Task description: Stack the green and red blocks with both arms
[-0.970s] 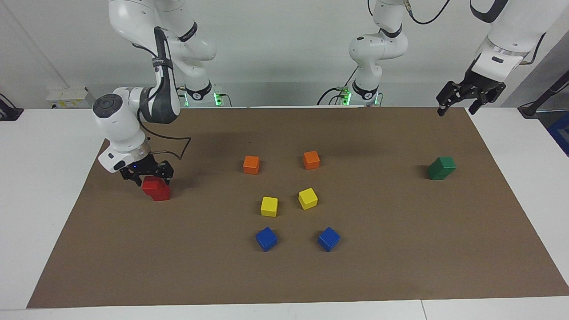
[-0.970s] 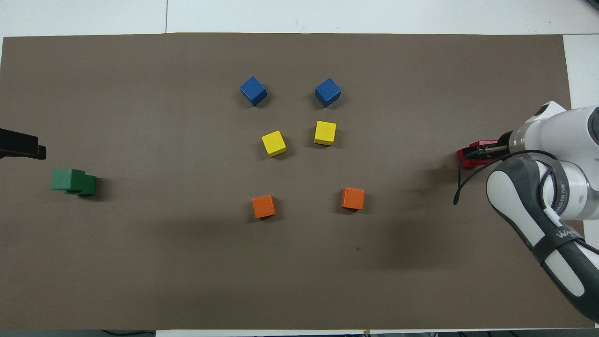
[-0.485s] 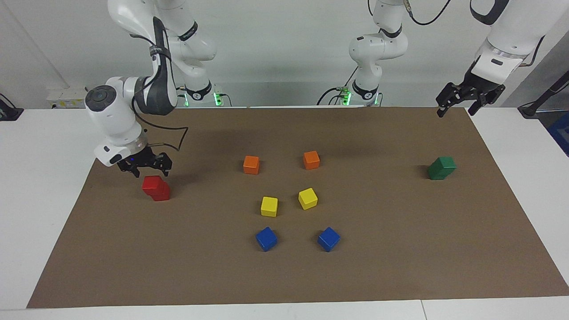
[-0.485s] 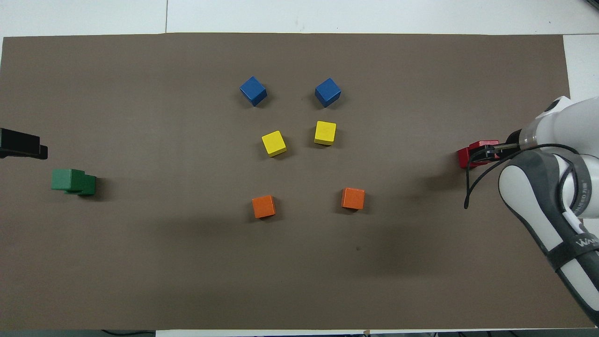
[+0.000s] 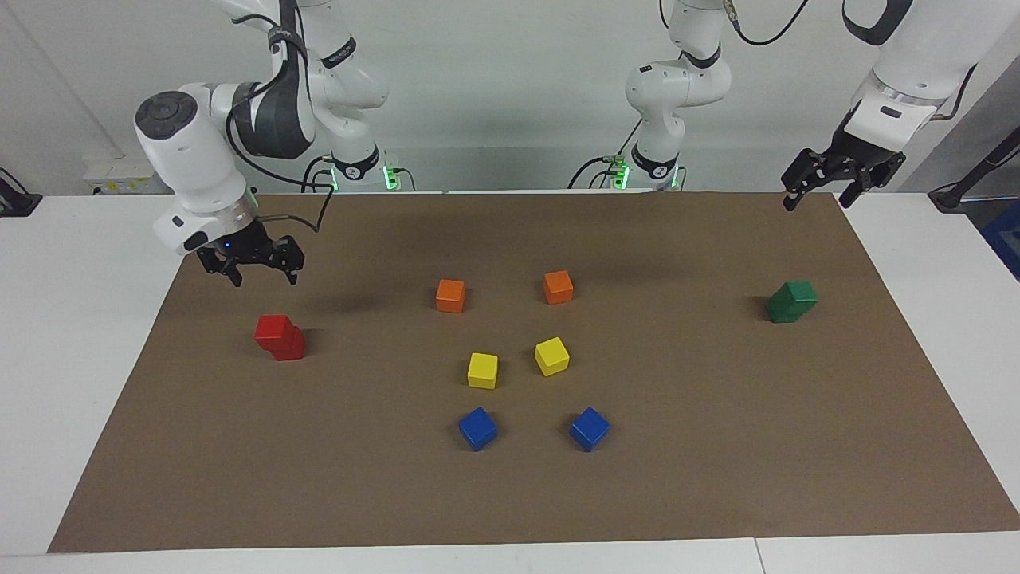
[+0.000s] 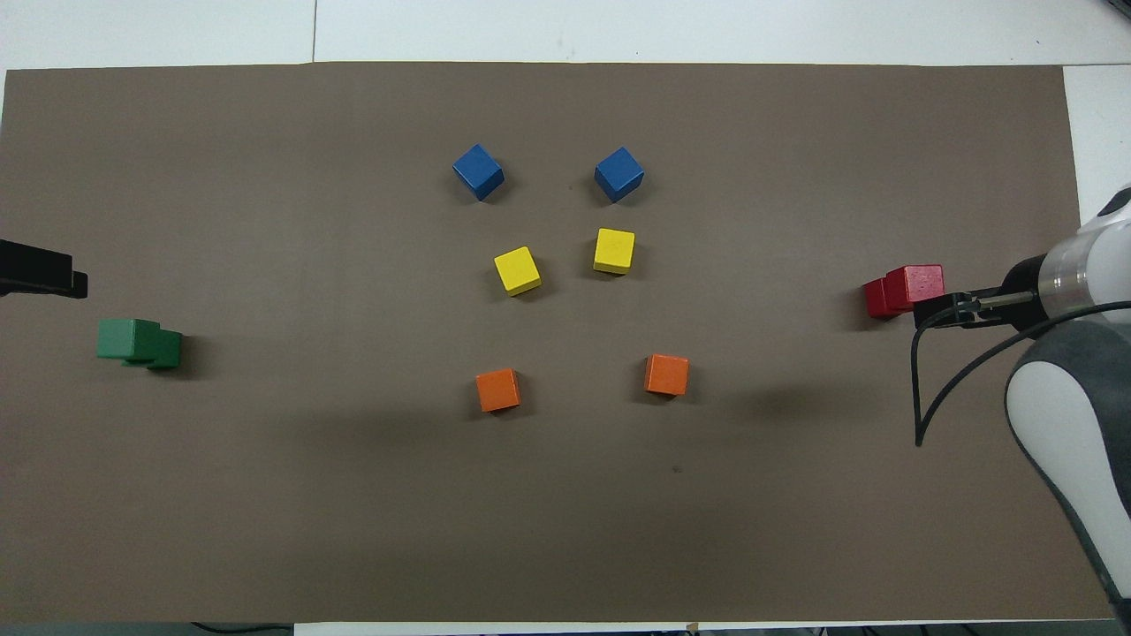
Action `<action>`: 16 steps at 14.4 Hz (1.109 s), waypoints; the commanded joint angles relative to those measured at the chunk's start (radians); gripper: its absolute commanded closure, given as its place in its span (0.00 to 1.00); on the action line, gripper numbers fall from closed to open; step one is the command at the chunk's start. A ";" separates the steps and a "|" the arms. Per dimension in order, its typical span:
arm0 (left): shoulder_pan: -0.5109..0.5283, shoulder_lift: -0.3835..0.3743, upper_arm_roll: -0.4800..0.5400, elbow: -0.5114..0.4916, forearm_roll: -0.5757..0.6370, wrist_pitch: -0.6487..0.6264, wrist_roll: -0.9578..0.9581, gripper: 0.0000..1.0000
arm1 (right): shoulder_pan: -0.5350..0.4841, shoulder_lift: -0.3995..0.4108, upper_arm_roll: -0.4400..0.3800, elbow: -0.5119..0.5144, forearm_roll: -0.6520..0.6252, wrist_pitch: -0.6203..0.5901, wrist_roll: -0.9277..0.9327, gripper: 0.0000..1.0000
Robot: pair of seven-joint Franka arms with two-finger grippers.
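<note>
My right fingers (image 5: 251, 269) hang spread and empty above the red stack (image 5: 279, 337), my left fingers (image 5: 821, 187) likewise above the green stack (image 5: 791, 301); these glossy, rigid, probably light cubes want gripping on flat side faces.

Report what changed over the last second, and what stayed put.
The right gripper rose from the red stack and drew back toward the robots; it now hangs open and empty above the mat, clear of the blocks. The red stack stands as it was left, one block on the other. Unchanged: the left gripper, open and waiting near its corner, the green stack, and the orange, yellow and blue cubes.
</note>
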 commanded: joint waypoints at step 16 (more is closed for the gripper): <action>-0.016 -0.007 0.005 0.008 0.016 -0.034 -0.018 0.00 | 0.026 0.103 0.009 0.346 0.011 -0.298 0.054 0.00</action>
